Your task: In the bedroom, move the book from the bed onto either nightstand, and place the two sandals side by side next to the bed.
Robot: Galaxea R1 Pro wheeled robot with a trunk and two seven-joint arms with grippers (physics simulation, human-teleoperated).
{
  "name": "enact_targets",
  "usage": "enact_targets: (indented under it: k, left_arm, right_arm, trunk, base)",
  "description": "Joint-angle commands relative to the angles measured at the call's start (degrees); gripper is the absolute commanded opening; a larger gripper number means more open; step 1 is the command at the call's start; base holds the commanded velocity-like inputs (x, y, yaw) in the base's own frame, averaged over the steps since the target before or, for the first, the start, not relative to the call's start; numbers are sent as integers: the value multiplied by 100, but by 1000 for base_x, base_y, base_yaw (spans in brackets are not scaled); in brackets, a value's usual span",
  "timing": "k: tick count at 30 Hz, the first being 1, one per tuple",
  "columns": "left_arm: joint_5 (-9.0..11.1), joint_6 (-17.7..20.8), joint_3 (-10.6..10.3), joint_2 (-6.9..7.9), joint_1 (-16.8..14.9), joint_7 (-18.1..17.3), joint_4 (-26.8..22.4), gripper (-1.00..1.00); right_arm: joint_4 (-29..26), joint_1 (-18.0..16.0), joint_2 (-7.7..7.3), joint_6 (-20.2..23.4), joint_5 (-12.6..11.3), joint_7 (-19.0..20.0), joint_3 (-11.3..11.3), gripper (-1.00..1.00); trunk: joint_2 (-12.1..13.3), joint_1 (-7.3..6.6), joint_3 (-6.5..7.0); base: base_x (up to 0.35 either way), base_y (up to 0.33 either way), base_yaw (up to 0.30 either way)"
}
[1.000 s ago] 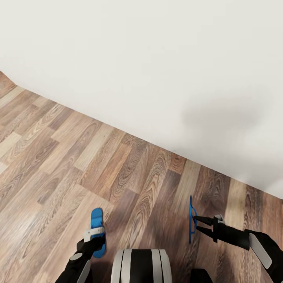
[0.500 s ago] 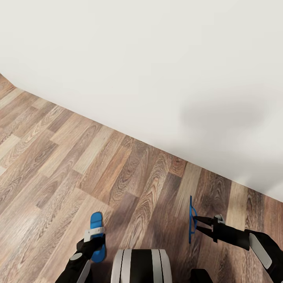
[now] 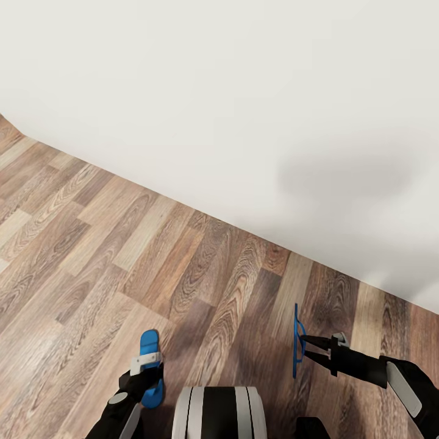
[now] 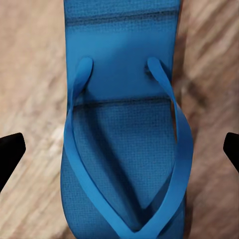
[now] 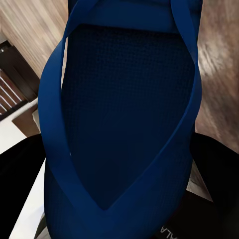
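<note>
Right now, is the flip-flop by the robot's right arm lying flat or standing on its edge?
On its edge. In the head view the right flip-flop shows as a thin upright blue sliver, gripped by the right gripper.

Brown wood-plank floor (image 3: 91, 244) meets a plain white wall (image 3: 244, 91) diagonally.

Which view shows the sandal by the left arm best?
The left wrist view: the sandal lies flat on the wood floor, sole and both straps plain, between the open jaws of the left gripper. The head view gives just a small blue patch, partly behind that gripper. The right wrist view shows the other sandal.
</note>
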Motion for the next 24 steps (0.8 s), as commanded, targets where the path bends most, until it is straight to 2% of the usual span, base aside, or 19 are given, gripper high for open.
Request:
enact_targets:
  k: [1,9,21,24]
  left_arm:
    - [60,28,6,-3,0,16,-11,100]
    - [60,29,7,-3,0,16,-11,100]
    - [60,36,9,-3,-1,16,-11,100]
    - [60,33,9,-3,-1,16,-11,100]
  right_arm:
    - [1,-2,0,18,15,23,-7,-100]
    - [1,-2,0,18,16,25,-7,-100]
    - [1,0,0,18,17,23,-7,-100]
    - [1,0,0,18,15,25,-7,-100]
  trunk:
    - [-1,-1,-3]
    - [-1,-1,-3]
    - [-17,30,-269]
    - [-17,30,-269]
  base:
    - [0,0,0]
    - [0,0,0]
    - [0,0,0]
    - [0,0,0]
